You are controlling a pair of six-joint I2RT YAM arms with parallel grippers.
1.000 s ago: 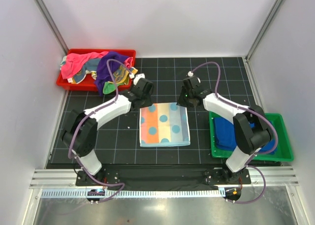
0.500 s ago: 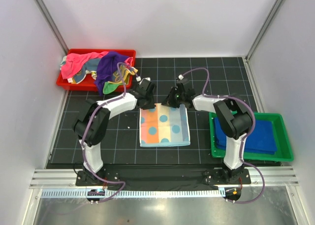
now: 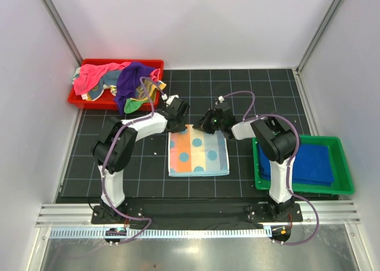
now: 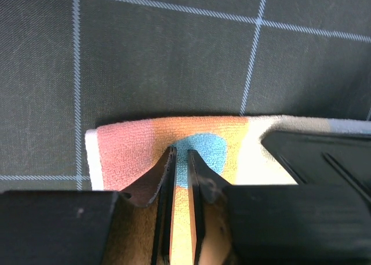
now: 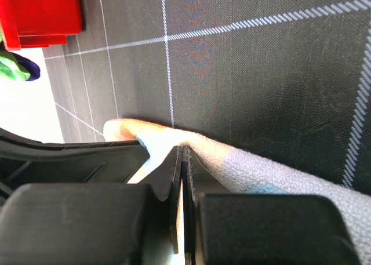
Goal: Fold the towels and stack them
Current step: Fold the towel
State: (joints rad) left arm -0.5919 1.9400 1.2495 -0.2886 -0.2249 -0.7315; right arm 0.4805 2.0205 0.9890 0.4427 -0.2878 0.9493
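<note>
A pastel-striped towel with blue polka dots (image 3: 198, 150) lies folded flat on the black grid mat. My left gripper (image 3: 179, 122) is at its far left corner. In the left wrist view the gripper (image 4: 179, 152) has its jaws nearly together, with the towel's cloth (image 4: 127, 146) filling the thin gap. My right gripper (image 3: 209, 123) is at the towel's far edge, right of the middle. In the right wrist view it (image 5: 182, 149) is shut, with the towel's edge (image 5: 261, 172) bunched at its tips. A royal blue towel (image 3: 312, 161) lies folded in the green tray.
A red tray (image 3: 89, 100) at the far left holds a loose pile of pink, purple and teal-and-yellow towels (image 3: 122, 80). The green tray (image 3: 343, 187) stands at the right, near my right arm's base. White walls enclose the mat.
Both grippers moved inward and down onto the polka-dot towel's far edge. The right arm swung left, away from above the green tray, uncovering the blue towel.
</note>
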